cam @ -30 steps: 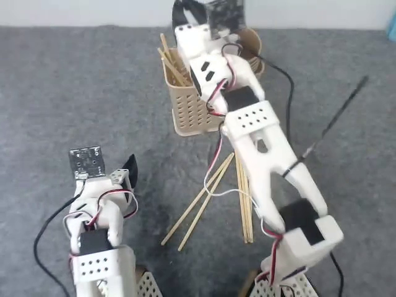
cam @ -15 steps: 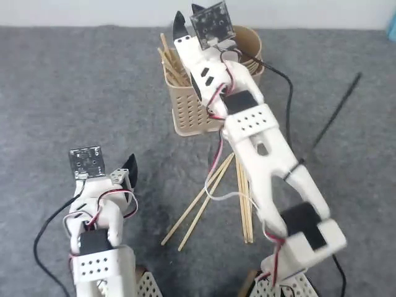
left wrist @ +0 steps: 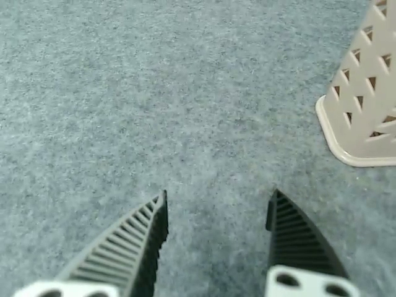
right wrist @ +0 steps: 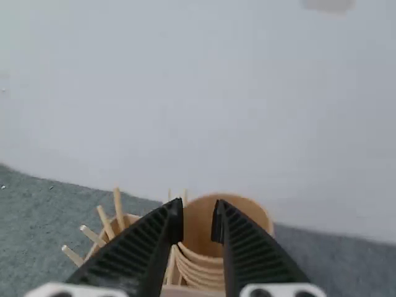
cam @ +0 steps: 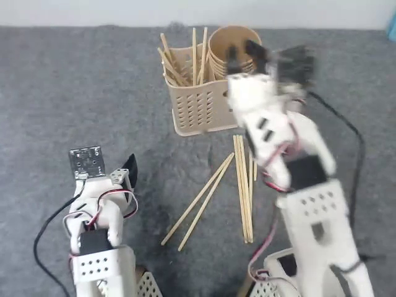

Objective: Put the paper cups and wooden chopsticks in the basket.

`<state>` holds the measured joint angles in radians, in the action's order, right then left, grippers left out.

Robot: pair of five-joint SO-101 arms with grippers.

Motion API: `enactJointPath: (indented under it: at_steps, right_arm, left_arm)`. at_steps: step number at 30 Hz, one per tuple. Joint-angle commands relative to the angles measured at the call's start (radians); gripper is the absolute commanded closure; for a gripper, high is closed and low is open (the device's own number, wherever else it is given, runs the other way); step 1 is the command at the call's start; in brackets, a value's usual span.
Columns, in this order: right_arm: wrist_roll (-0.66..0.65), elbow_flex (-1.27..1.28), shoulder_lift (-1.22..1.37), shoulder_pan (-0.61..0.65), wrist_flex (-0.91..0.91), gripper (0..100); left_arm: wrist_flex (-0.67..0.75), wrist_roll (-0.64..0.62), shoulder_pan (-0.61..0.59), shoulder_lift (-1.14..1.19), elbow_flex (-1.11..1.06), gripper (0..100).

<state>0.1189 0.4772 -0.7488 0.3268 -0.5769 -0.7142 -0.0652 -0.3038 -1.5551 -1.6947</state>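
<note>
Well, the basket [cam: 201,105] stood at the far side of the grey carpet [cam: 74,93], close to the white wall [right wrist: 198,93]. A stack of paper cups [cam: 232,46] sat nested in one end of it. Several wooden chopsticks [cam: 185,59] stuck up out of the other end, some upright and some leaning outward.

The right gripper [cam: 243,52] hung over the cups' rim. Its jaws were parted only a little, with nothing between them. From its own camera the two black fingers [right wrist: 148,241] framed the mouth of the top cup.

More loose chopsticks [cam: 242,185] lay flat on the carpet in front of the basket. One bunch lay side by side next to the right arm. A slanted pair [cam: 201,198] angled away from that bunch toward the near edge, with its upper ends just beside the bunch.

The left gripper [left wrist: 218,204] sat low over bare carpet, well apart from the loose sticks. Its jaws were partly open and empty, and a corner of the basket showed off to one side.
</note>
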Motion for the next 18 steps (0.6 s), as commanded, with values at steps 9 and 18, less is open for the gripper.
enactJointPath:
  at_steps: [9, 18]
  right_arm:
    - [0.127, 0.000, 0.147, -0.136, -0.401, 98.1]
    - [0.129, -0.005, 0.581, -0.170, -0.252, 97.1]
  left_arm:
    - [-0.018, 0.012, -0.002, -0.003, 0.031, 75]
    - [-0.018, 0.012, -0.006, -0.003, 0.031, 75]
